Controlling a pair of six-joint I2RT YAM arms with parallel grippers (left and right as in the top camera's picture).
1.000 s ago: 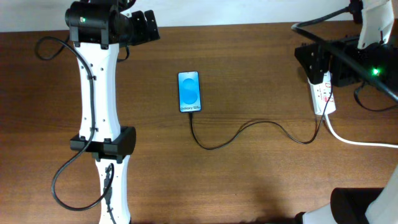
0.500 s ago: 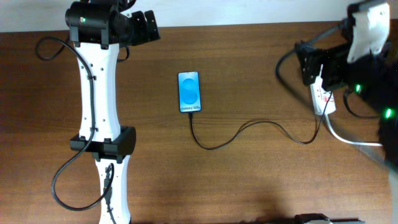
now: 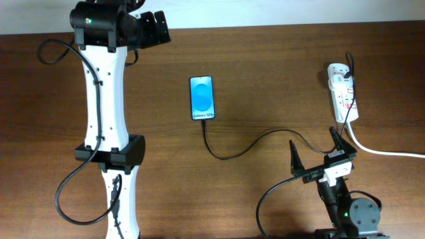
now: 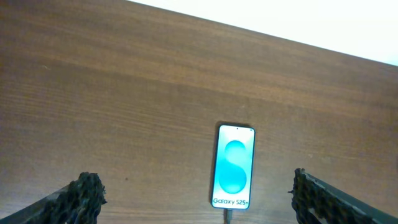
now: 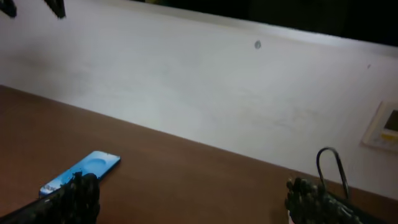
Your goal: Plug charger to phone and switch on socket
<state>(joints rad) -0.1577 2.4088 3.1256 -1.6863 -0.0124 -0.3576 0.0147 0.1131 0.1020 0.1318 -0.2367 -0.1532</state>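
Observation:
The phone (image 3: 202, 97) lies screen up mid-table, its blue screen lit; it also shows in the left wrist view (image 4: 234, 166) and the right wrist view (image 5: 81, 171). The thin black charger (image 3: 265, 135) runs from the phone's near end, where its plug tip (image 4: 228, 215) meets the edge, in a curve to the white socket (image 3: 342, 93) at far right. My left gripper (image 3: 158, 26) is open and empty at the far left, well away from the phone (image 4: 196, 190). My right gripper (image 3: 317, 151) is open and empty, near the front right, high above the cable (image 5: 196, 193).
The socket's thick white cord (image 3: 385, 152) runs off the right edge. The left arm's white links (image 3: 106, 106) stretch down the left side with a black cable loop (image 3: 73, 192). A white wall (image 5: 199, 87) stands behind the table.
My right arm has pulled back from over the socket to the front right of the table, leaving the socket uncovered. The left arm, phone and charger have not moved.

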